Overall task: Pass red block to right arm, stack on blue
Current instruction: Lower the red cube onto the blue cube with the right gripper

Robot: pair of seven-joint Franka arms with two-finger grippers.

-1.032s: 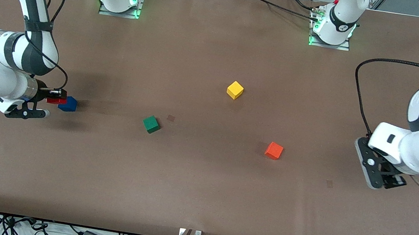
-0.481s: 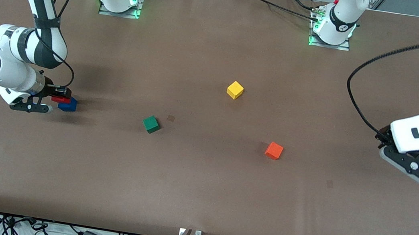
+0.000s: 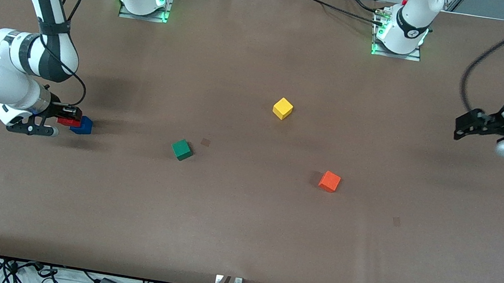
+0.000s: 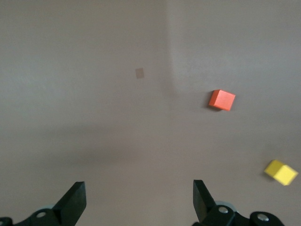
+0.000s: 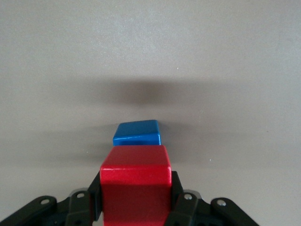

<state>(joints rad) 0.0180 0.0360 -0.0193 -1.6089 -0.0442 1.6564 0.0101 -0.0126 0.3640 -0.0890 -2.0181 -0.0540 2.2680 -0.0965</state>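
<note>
The red block (image 3: pixel 67 121) is clamped in my right gripper (image 3: pixel 71 117), which is shut on it. It hangs low, right beside the blue cube (image 3: pixel 84 125), on the side toward the right arm's end of the table. In the right wrist view the red block (image 5: pixel 135 181) fills the space between the right gripper's (image 5: pixel 135 190) fingers, and the blue cube (image 5: pixel 137 133) shows just past it. My left gripper (image 3: pixel 468 124) is raised over the left arm's end of the table, open and empty. The left wrist view shows the left gripper (image 4: pixel 137 188) with bare table between its fingers.
A green cube (image 3: pixel 181 149) lies mid-table. A yellow cube (image 3: pixel 282 108) lies farther from the front camera. An orange cube (image 3: pixel 329 181) lies toward the left arm's end. The left wrist view also shows the orange cube (image 4: pixel 222 100) and yellow cube (image 4: pixel 281 172).
The left arm has swung up and back toward its own base, its gripper still open. The right gripper has stayed beside the blue cube with the red block, its wrist shifting only slightly.
</note>
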